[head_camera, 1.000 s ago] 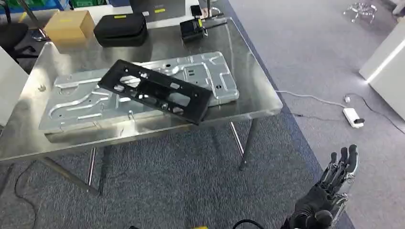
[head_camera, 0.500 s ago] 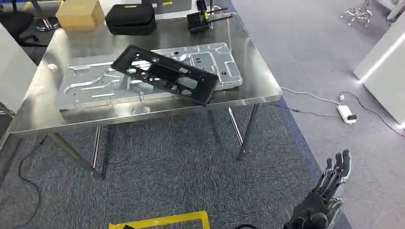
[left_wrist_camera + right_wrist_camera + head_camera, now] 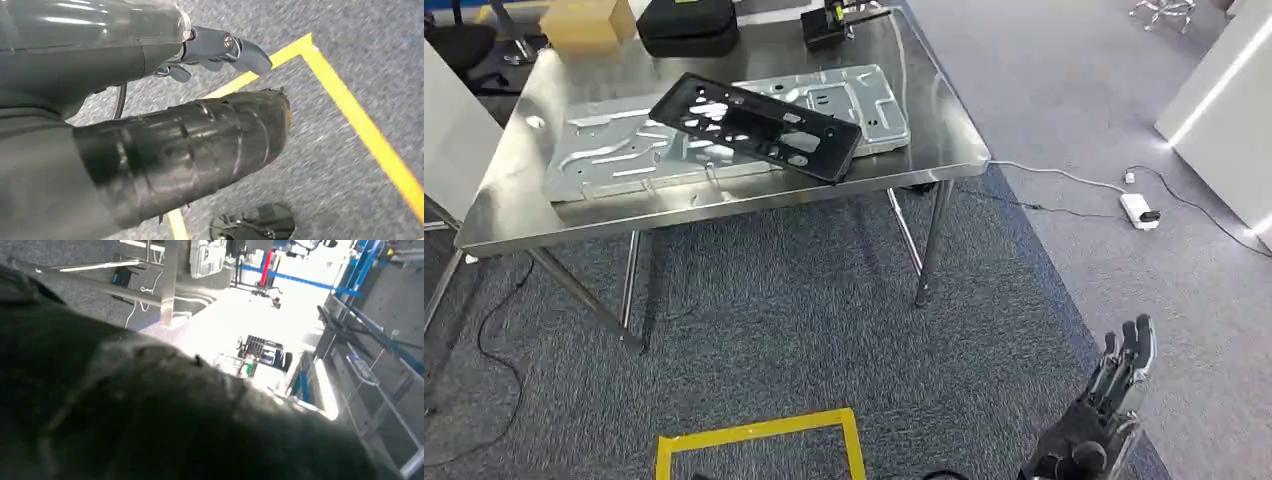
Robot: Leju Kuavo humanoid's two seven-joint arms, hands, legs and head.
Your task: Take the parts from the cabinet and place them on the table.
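A long black perforated part (image 3: 754, 127) lies slanted on top of a large silver stamped metal panel (image 3: 614, 160). Both rest on the steel table (image 3: 944, 140) ahead of me. My right hand (image 3: 1114, 385) hangs low at the right over the grey carpet, well short of the table, with its fingers stretched out and nothing in them. In the left wrist view my left hand (image 3: 220, 47) hangs above the carpet; its grey fingers stick out and hold nothing.
At the table's far edge sit a cardboard box (image 3: 589, 22), a black case (image 3: 689, 25) and a small black device (image 3: 824, 25). A yellow tape square (image 3: 759, 432) marks the carpet near me. A white power strip (image 3: 1140, 210) with cables lies right of the table.
The whole picture has shifted: the camera has backed away, so the table sits higher and smaller and the yellow tape square has come into view. The parts on the table have not moved.
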